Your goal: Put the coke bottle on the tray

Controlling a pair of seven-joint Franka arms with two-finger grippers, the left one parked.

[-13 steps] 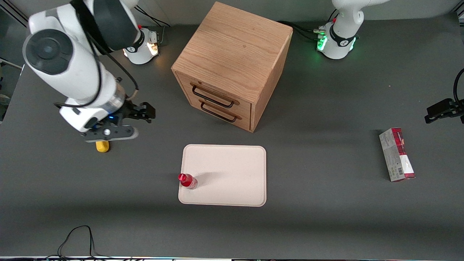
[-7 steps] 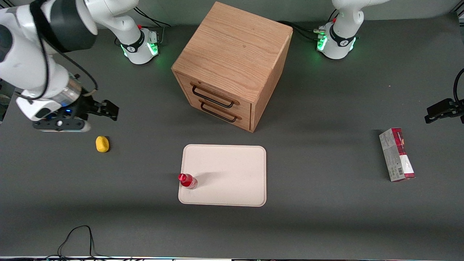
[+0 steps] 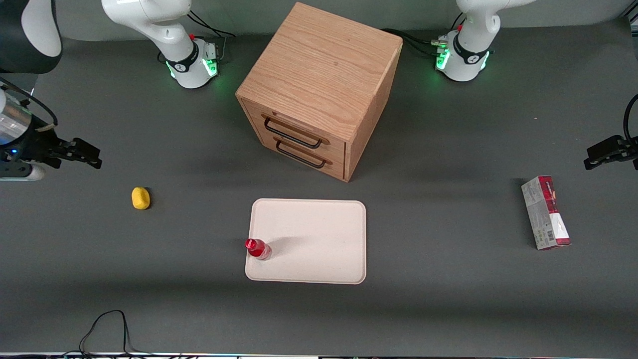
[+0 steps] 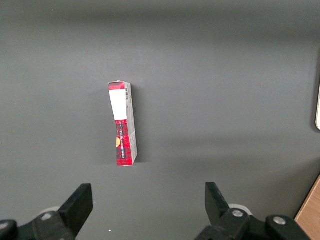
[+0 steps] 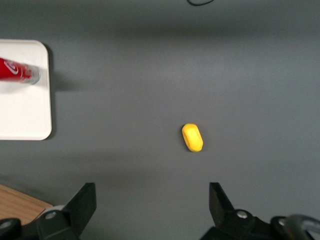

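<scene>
The coke bottle (image 3: 257, 249) is a small red bottle with a red cap. It stands upright on the cream-white tray (image 3: 319, 234), at the tray's corner nearest the working arm and close to the front rim. The right wrist view shows the same bottle (image 5: 15, 70) on the tray's corner (image 5: 27, 112). My right gripper (image 3: 89, 155) hangs open and empty at the working arm's end of the table, well apart from the tray. In the wrist view its fingers (image 5: 152, 197) stand wide apart over bare table.
A small yellow lump (image 3: 140, 198) lies on the table between gripper and tray, also in the wrist view (image 5: 192, 137). A wooden two-drawer cabinet (image 3: 319, 85) stands farther from the front camera than the tray. A red-and-grey carton (image 3: 546, 212) lies toward the parked arm's end.
My right arm has swung away from the tray toward its own end of the table, uncovering the yellow lump. The bottle and tray have not moved.
</scene>
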